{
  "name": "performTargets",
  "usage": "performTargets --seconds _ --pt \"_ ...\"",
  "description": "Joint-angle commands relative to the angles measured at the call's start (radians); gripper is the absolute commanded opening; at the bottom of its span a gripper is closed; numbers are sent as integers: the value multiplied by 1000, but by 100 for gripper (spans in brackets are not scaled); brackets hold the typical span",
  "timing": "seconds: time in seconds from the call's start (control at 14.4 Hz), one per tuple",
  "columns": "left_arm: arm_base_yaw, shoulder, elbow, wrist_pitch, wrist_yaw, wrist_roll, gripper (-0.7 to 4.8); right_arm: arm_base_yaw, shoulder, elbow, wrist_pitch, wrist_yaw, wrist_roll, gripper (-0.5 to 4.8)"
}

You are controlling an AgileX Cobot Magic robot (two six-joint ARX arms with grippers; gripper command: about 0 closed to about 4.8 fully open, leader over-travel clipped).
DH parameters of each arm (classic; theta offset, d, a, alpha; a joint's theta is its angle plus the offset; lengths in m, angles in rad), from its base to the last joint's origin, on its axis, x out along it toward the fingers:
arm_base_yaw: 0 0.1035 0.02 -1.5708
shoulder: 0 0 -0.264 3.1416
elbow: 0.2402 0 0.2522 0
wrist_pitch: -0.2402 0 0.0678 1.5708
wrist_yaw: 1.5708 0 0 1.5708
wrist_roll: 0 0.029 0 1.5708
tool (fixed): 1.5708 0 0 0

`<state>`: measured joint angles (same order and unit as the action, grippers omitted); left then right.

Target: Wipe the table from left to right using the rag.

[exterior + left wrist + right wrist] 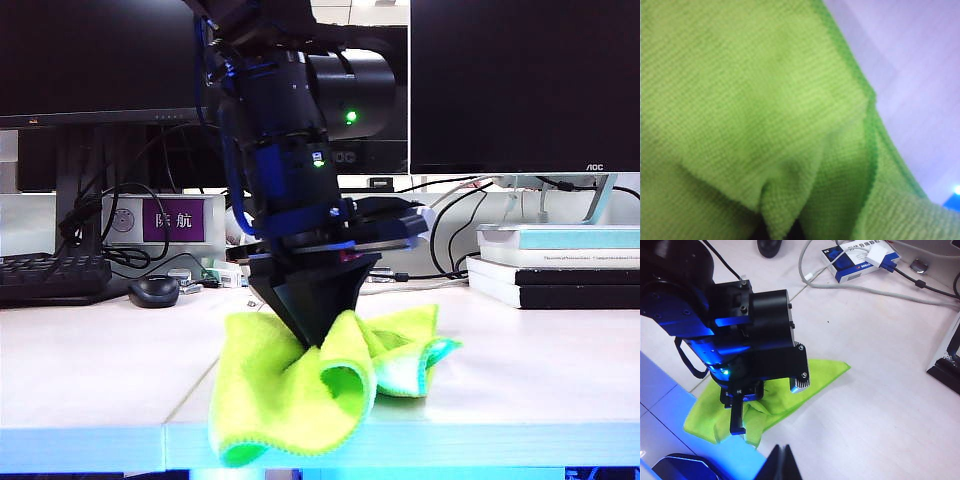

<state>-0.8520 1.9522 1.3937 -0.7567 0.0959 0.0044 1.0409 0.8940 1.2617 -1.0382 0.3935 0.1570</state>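
Rag point(300, 385): bunched at the front edge of the table point(90, 370), one corner draped over it. Left gripper point(318, 335): jaws pinched closed on the rag's raised fold. Right gripper point(782, 462): held above the table beside the rag, jaws closed, nothing gripped.

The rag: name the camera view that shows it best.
The exterior view: the rag shows nearly whole, bunched at the table edge under the left gripper. The left wrist view shows only blurred weave; the right wrist view, part behind the arm.
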Motion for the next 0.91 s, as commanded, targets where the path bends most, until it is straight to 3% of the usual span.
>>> performTargets --seconds 0.07,0.77,0.91 --pt "-6 11 2 49 3 -16 -6 1 -3 3 10 8 5 -5" --pt "-40 55 7 87 24 -26 -6 1 -3 3 10 8 8 -5" --pt "-51 80 65 63 26 -32 -6 1 -3 3 10 8 8 -5"
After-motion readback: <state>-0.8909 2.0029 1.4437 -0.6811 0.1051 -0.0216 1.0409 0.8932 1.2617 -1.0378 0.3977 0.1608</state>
